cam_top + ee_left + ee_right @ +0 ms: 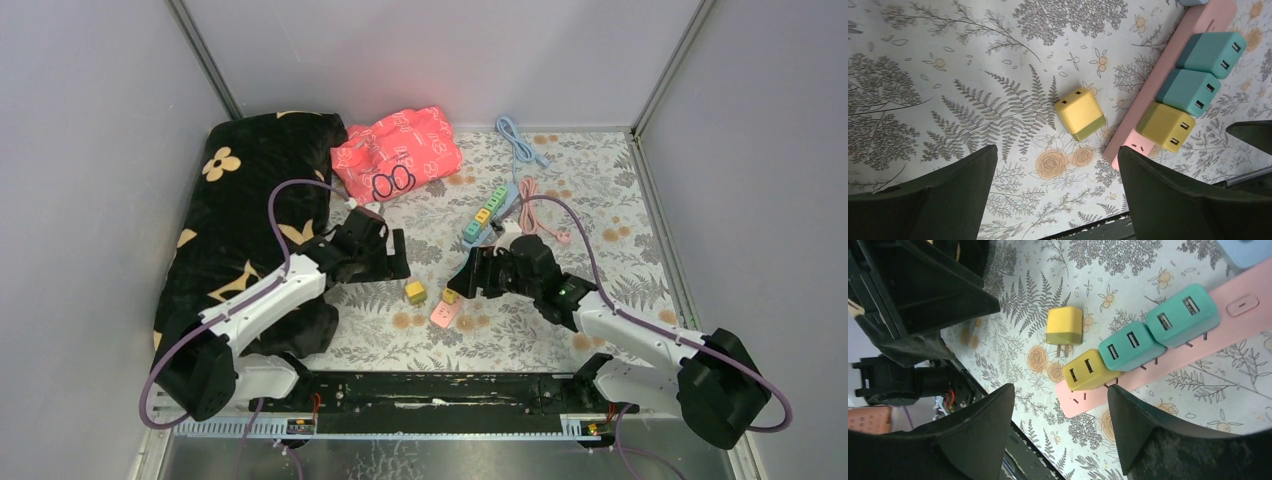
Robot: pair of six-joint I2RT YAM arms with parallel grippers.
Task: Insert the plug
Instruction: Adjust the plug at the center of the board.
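**Plug [415, 291] loose on the counter, both end effectors empty**

Top view: the yellow plug lies on the floral counter [560, 200] between my left end effector [396, 260] and my right end effector [462, 278]. It is just beside the end of the pink strip [445, 316]. Neither end effector touches it.

Left wrist: my left jaws stand wide with nothing between them. The plug rests on its side ahead of them, its prongs pointing toward the strip, close to it but apart. Three chargers sit in a row on the strip, one yellow charger [1165, 126] and two teal chargers [1188, 92].

Right wrist: my right jaws are spread and hold nothing. The strip's end lies ahead of them, with an unfilled socket showing next to the yellow charger. The plug lies just beyond that end, unplugged, prongs toward the strip.
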